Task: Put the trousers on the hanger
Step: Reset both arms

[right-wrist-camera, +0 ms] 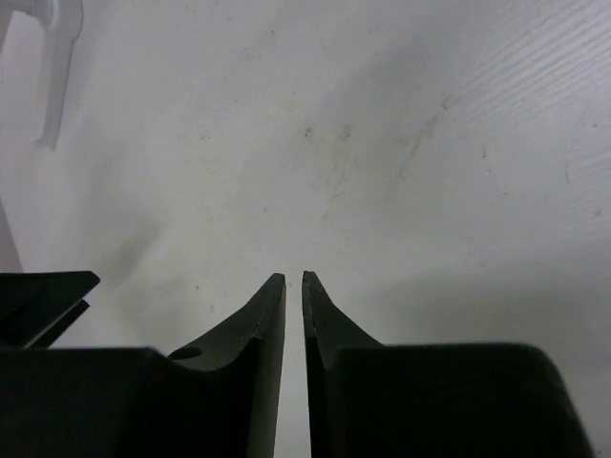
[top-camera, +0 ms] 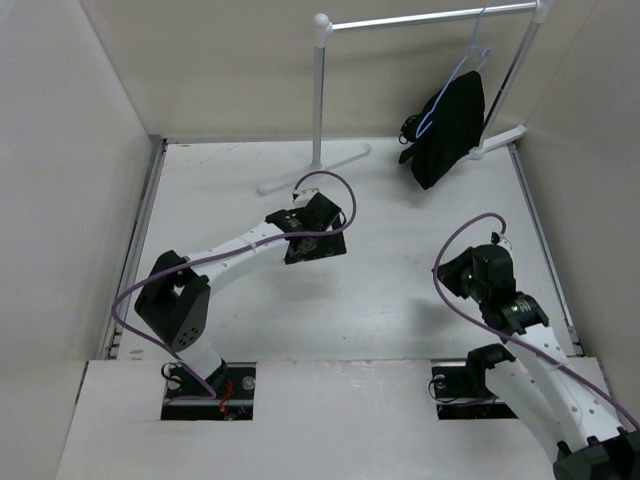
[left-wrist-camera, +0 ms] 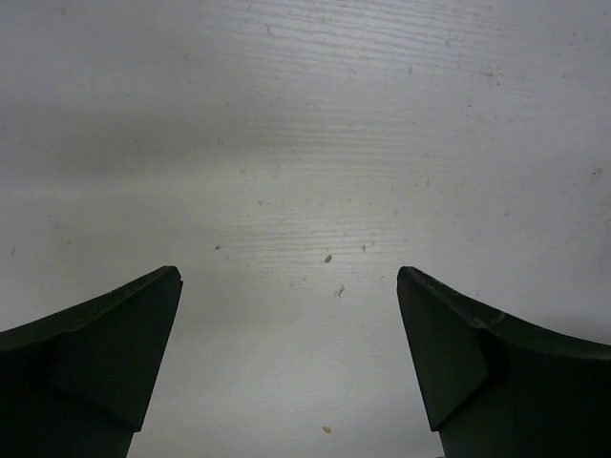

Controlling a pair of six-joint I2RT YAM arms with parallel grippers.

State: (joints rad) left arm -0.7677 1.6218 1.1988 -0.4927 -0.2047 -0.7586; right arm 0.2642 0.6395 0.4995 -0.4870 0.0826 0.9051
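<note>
We found the left claw (top-camera: 313, 243) held out over the middle of the white surface (top-camera: 400, 300). In the left wrist view its fingers (left-wrist-camera: 115, 343) stood wide apart, with only bare surface between them. We noted the white garment rack (top-camera: 430, 17) at the far edge, its upright post left of centre and its rail running to the right. On the right part of that rail the hanger (top-camera: 480, 45) hung by its hook. The trousers (top-camera: 448, 130) hung folded on it, a black bundle clear of the surface, well apart from both claws. At the right, the right claw (right-wrist-camera: 294, 279) hovered low with its fingers drawn almost together. We saw a thin slit between them and nothing held
</note>
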